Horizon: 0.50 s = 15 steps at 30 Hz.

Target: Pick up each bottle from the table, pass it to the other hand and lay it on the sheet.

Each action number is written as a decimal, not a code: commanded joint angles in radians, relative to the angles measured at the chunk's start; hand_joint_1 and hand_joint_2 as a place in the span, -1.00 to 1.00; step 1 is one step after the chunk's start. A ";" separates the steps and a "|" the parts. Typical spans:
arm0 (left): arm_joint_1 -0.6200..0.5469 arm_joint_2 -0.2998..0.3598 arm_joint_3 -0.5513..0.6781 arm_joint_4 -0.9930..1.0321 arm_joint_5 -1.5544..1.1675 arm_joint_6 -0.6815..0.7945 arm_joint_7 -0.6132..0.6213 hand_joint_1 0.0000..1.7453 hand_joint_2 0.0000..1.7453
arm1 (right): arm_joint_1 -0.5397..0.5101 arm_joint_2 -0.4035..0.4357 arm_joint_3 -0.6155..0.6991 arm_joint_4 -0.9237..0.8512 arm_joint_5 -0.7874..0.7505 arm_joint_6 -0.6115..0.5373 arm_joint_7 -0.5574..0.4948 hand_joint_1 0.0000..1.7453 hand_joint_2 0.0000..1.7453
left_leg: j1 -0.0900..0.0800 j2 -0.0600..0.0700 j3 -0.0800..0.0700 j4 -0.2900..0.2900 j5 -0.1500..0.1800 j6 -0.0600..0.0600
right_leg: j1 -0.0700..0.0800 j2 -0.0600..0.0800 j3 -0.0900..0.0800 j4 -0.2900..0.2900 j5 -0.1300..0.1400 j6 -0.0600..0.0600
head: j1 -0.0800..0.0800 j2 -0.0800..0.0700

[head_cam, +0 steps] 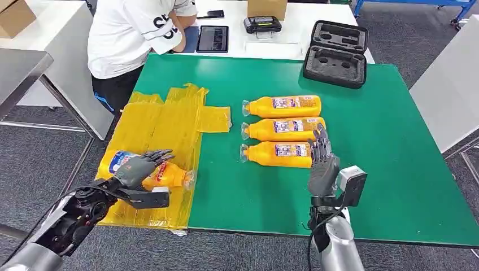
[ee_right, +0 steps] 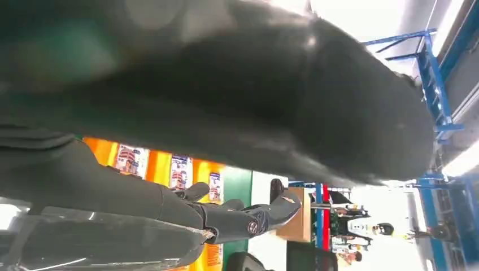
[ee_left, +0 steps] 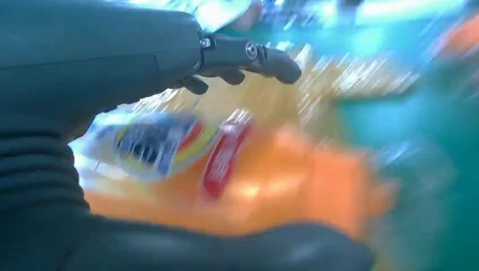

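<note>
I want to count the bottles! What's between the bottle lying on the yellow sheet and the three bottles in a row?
Only bare green table and the yellow sheet's edge lie between the bottle on the sheet and the three bottles in a row, as the head view shows.

The head view looks down from high at the green table (head_cam: 384,141). Both wrist views sit very close, probably sharing its orange bottles.
</note>
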 commanded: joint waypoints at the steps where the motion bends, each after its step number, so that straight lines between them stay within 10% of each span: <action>1: 0.002 -0.109 0.074 -0.061 0.037 0.107 -0.039 -1.00 -1.00 | 0.003 -0.001 0.002 0.039 0.020 0.008 0.001 -1.00 -1.00 | 0.000 -0.003 0.004 -0.001 -0.001 -0.001 | 0.000 -0.003 0.006 -0.001 -0.002 -0.001 | -0.001 0.000; 8: 0.177 -0.301 0.258 -0.288 0.356 0.350 -0.214 -1.00 -1.00 | 0.018 -0.011 0.024 -0.007 0.172 -0.011 0.001 -1.00 -1.00 | -0.001 -0.001 0.003 0.000 -0.002 0.000 | -0.001 -0.001 0.005 -0.001 -0.002 -0.001 | 0.000 0.000; 9: 0.226 -0.338 0.295 -0.341 0.418 0.362 -0.225 -1.00 1.00 | 0.006 -0.020 0.037 -0.006 0.228 -0.032 0.015 -1.00 -1.00 | -0.001 0.000 0.001 -0.001 -0.001 0.000 | -0.001 0.000 0.001 -0.001 -0.001 0.000 | 0.000 0.000; 13: 0.323 -0.426 0.379 -0.374 0.573 0.358 -0.286 -1.00 1.00 | -0.052 -0.076 0.049 0.072 0.352 -0.049 0.081 -1.00 -1.00 | -0.002 0.003 0.002 -0.001 -0.003 -0.001 | -0.001 0.003 0.002 -0.001 0.000 0.000 | 0.000 0.000; 14: 0.327 -0.433 0.385 -0.361 0.580 0.361 -0.289 -1.00 1.00 | -0.066 -0.085 0.049 0.094 0.373 -0.052 0.088 -1.00 1.00 | -0.001 0.004 0.005 -0.001 -0.004 -0.001 | -0.001 0.004 0.005 -0.002 -0.001 0.000 | 0.000 0.000; 15: 0.331 -0.452 0.398 -0.341 0.585 0.366 -0.293 -1.00 1.00 | -0.095 -0.096 0.052 0.134 0.416 -0.066 0.109 -1.00 1.00 | -0.001 0.003 0.003 -0.001 -0.003 -0.001 | -0.001 0.004 0.003 -0.002 -0.001 0.000 | -0.001 0.000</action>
